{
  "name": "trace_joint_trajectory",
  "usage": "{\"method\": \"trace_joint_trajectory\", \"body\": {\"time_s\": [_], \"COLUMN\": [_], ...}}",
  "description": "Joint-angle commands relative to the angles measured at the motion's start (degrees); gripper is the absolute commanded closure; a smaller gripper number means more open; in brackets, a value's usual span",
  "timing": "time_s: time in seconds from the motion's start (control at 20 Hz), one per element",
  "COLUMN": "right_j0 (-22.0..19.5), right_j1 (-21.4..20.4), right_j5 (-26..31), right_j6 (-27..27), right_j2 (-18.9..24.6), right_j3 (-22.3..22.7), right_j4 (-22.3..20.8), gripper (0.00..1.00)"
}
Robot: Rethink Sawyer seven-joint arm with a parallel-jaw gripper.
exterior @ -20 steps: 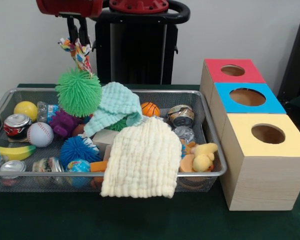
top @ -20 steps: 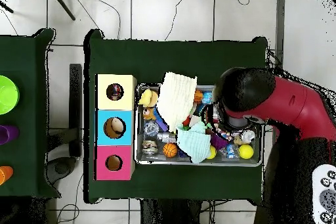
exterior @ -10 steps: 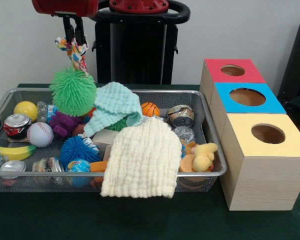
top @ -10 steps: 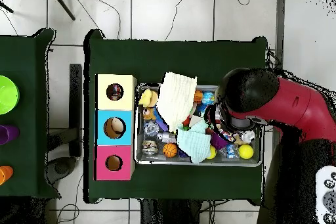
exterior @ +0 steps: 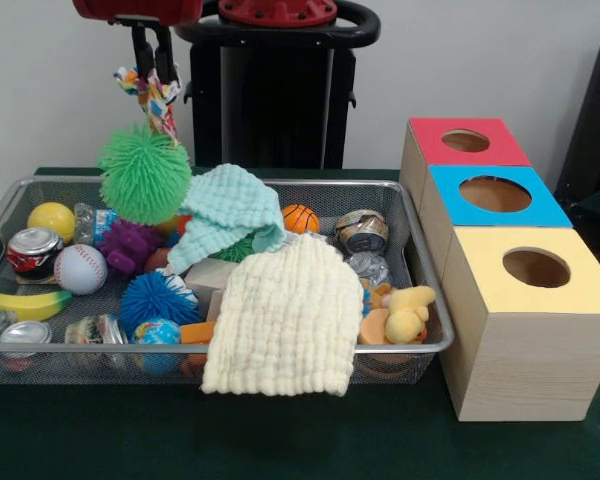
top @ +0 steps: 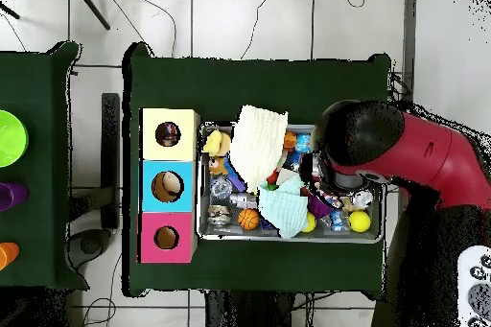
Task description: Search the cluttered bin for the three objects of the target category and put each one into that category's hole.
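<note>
My gripper (exterior: pixel 152 70) hangs over the back left of the wire bin (exterior: pixel 420 349) and is shut on a multicoloured knotted rope toy (exterior: pixel 156 98). A green spiky ball (exterior: pixel 145 175) dangles from the rope's lower end, clear of the clutter beneath. The three holed boxes stand in a row to the right: red (exterior: pixel 467 142), blue (exterior: pixel 495 194) and yellow (exterior: pixel 535 268). In the overhead view the red arm (top: pixel 403 151) covers the gripper and the toy, and the boxes (top: pixel 169 186) lie left of the bin (top: pixel 200 210).
The bin holds a cream cloth (exterior: pixel 285 320) draped over its front rim, a mint cloth (exterior: pixel 230 212), a baseball (exterior: pixel 80 268), a yellow ball (exterior: pixel 52 219), a small basketball (exterior: pixel 300 218), cans (exterior: pixel 362 231), a blue spiky ball (exterior: pixel 157 298), a banana (exterior: pixel 25 305) and a plush duck (exterior: pixel 405 313).
The gripper has risen a little with the rope toy. The green spiky ball went up with it and drifted slightly left. Nothing else in the bin moved.
</note>
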Motion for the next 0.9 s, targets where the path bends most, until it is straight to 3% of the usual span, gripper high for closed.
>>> {"method": "trace_joint_trajectory", "body": {"time_s": [0.05,0.9], "right_j0": [0.4,-0.1], "right_j1": [-1.5,-0.9], "right_j5": [2.4,1.8], "right_j6": [7.0,6.8], "right_j2": [0.7,0.7], "right_j3": [5.5,5.8], "right_j4": [0.9,1.2], "gripper": [1.0,1.0]}}
